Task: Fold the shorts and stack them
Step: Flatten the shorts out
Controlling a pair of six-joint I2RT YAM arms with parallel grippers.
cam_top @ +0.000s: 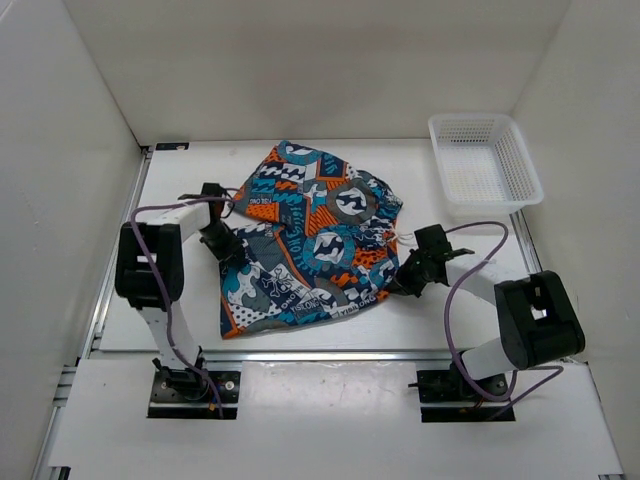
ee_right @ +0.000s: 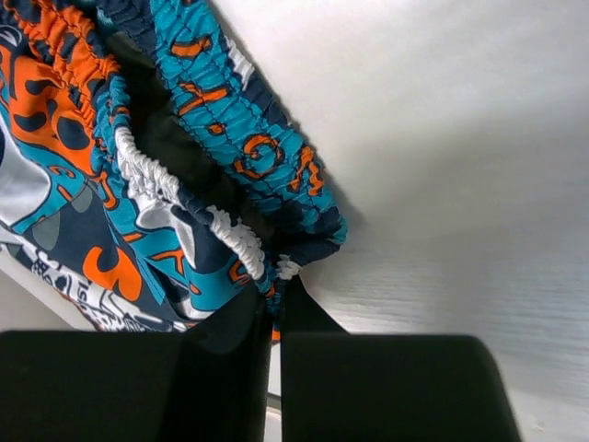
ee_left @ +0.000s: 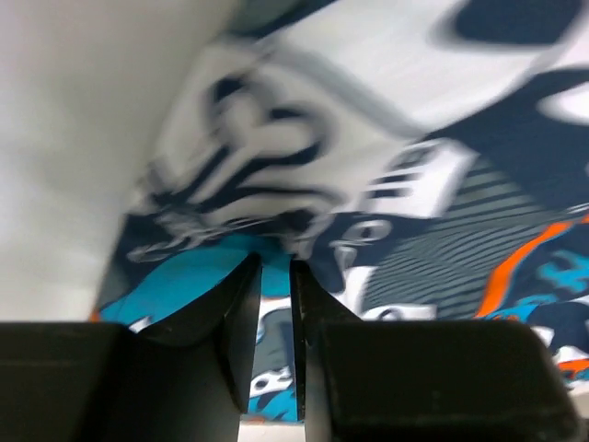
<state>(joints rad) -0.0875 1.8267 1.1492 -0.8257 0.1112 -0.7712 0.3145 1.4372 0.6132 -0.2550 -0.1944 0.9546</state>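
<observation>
1. The shorts [cam_top: 310, 240] lie spread and rumpled in the middle of the table [cam_top: 420, 170], between my two arms (the print is busy, so folds are hard to read).
2. My left gripper [cam_top: 228, 250] sits at the shorts' left edge. In its wrist view the fingers are nearly together, with the fabric lying beneath their tips.
3. My right gripper [cam_top: 400, 280] is at the right edge, fingers closed tight on the corner of the elastic waistband.
4. A white basket [cam_top: 440, 150] stands at the far right, apart from the shorts.

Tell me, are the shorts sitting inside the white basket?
No, the shorts lie on the table, apart from the basket at the far right.
</observation>
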